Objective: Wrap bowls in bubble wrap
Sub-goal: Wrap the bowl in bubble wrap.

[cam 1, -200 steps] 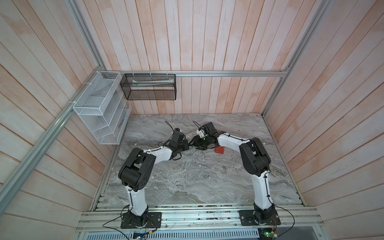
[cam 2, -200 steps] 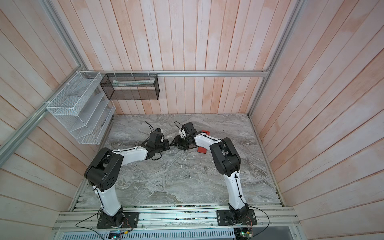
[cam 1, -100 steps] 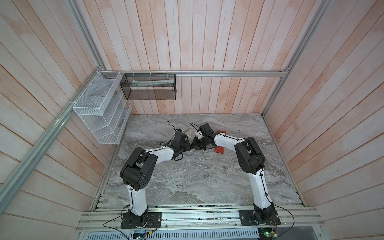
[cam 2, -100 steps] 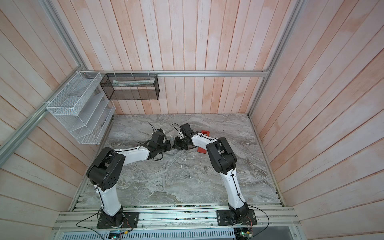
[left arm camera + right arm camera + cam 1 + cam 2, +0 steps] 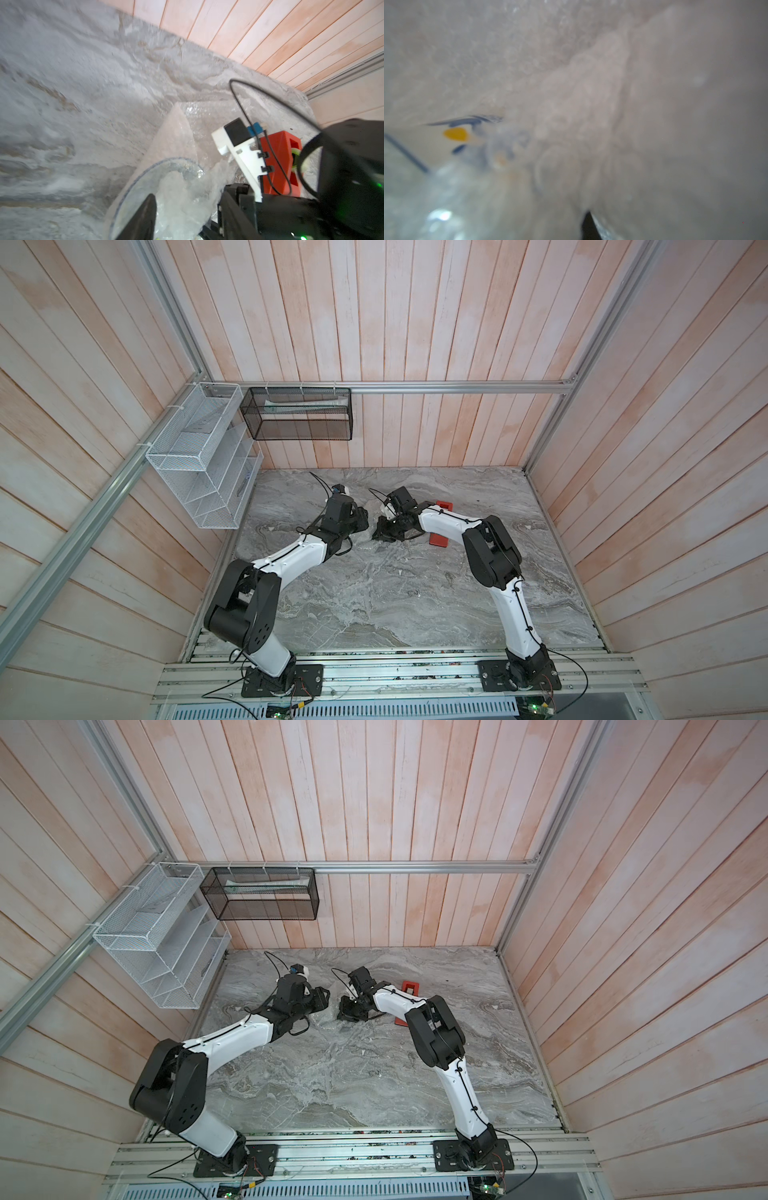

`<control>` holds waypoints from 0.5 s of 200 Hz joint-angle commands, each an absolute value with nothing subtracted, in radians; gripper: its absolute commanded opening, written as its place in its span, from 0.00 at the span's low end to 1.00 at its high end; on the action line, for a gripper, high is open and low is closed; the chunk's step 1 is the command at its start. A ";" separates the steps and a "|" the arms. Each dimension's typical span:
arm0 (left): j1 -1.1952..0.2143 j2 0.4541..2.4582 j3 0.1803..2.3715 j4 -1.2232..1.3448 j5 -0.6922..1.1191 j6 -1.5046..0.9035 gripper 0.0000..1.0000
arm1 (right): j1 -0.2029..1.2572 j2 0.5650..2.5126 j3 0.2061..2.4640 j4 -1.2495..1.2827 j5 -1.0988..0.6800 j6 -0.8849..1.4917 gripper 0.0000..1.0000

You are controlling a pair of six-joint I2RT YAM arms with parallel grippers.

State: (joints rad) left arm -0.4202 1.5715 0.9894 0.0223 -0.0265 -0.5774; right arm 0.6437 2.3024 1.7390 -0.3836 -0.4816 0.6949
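Both top views stare down from overhead at the same table [image 5: 374,597]. Left wrist camera skims low across it; right wrist's presses into bubble wrap [image 5: 571,83].

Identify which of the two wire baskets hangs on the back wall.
The black mesh basket: one long box. The white wire basket, tiered, hangs on the side wall.

We look down on a grey, marble-veined worktop [image 5: 374,605] — on it, near the back wall, lies the crumpled bubble wrap [image 5: 176,133], a red tape dispenser [image 5: 278,145] just beside it — and a few small pale flecks [image 5: 400,573] lie towards the middle.
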 commanded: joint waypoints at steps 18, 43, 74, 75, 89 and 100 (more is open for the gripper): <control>-0.410 1.441 0.850 -0.064 -0.024 -0.597 0.64 | 0.647 2.349 1.803 -0.443 -0.476 0.676 0.00; -0.410 1.356 0.687 0.004 0.042 -0.689 0.70 | 0.649 2.348 1.806 -0.447 -0.473 0.676 0.00; -0.411 1.336 0.574 0.154 0.061 -0.745 0.74 | 0.655 2.357 1.810 -0.451 -0.476 0.676 0.00; -0.410 1.337 0.573 0.158 0.060 -0.746 0.74 | 0.655 2.357 1.810 -0.451 -0.476 0.676 0.00; -0.410 1.352 0.562 0.232 0.064 -0.746 0.75 | 0.661 2.363 1.818 -0.458 -0.476 0.672 0.00; -0.410 1.374 0.572 0.266 0.066 -0.747 0.77 | 0.663 2.364 1.819 -0.460 -0.476 0.672 0.00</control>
State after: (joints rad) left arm -0.4122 1.3540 0.5598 0.0906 0.0456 -0.7151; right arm 0.6476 2.3283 1.7897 -0.4267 -0.4797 0.6868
